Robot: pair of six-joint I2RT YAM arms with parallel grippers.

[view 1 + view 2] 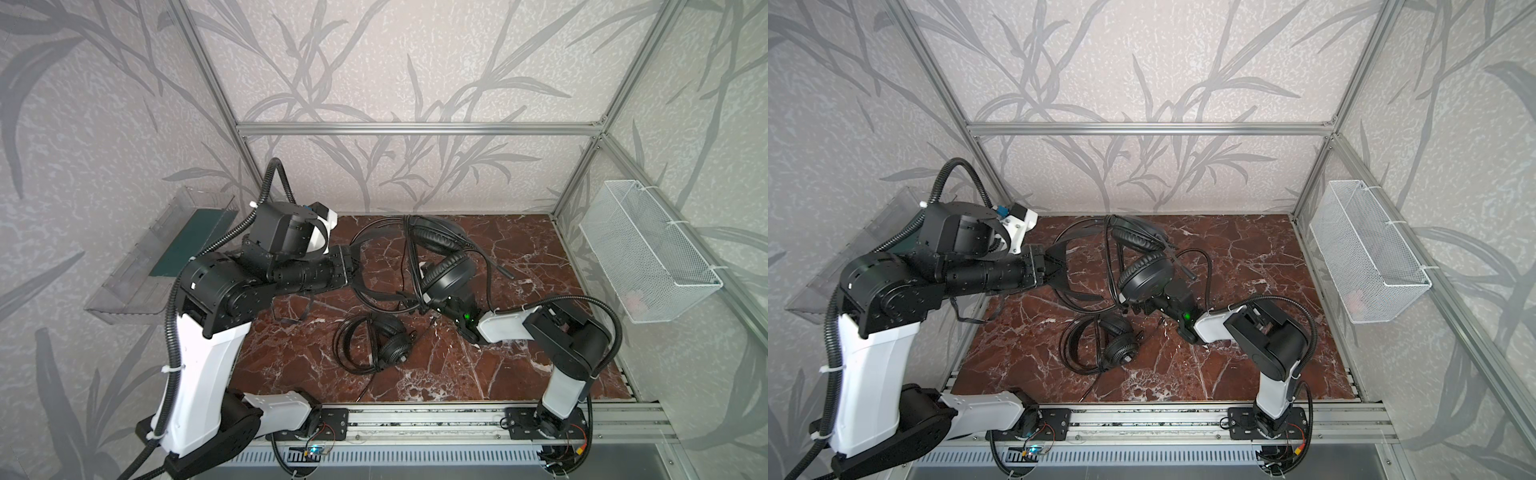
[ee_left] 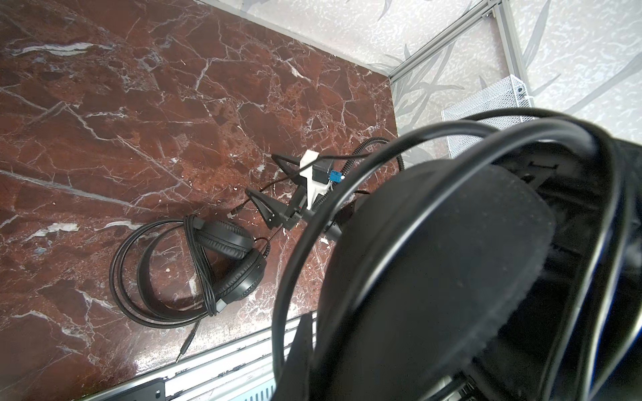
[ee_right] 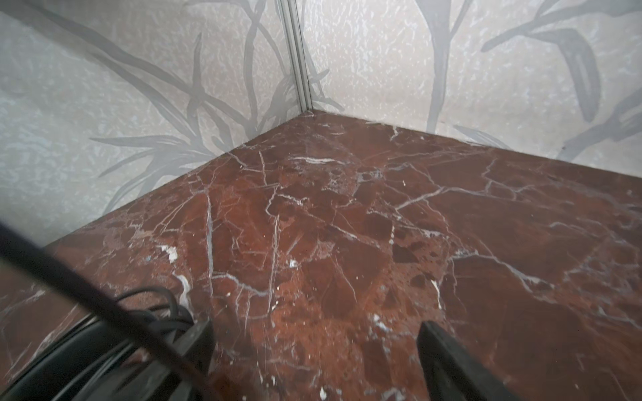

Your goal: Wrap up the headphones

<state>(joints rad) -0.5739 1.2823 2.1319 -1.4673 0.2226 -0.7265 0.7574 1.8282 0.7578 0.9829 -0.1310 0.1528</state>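
Left end effector pinches the raised headset by its headband, grip lost among wires; right end effector gapes wide, empty, beside it; second headset lies coiled on the tabletop

Red-brown veined marble-look tabletop: glossy, smooth. Black over-ear headphones: matt plastic (wrinkled leathery pads). White wire-mesh basket: painted metal.
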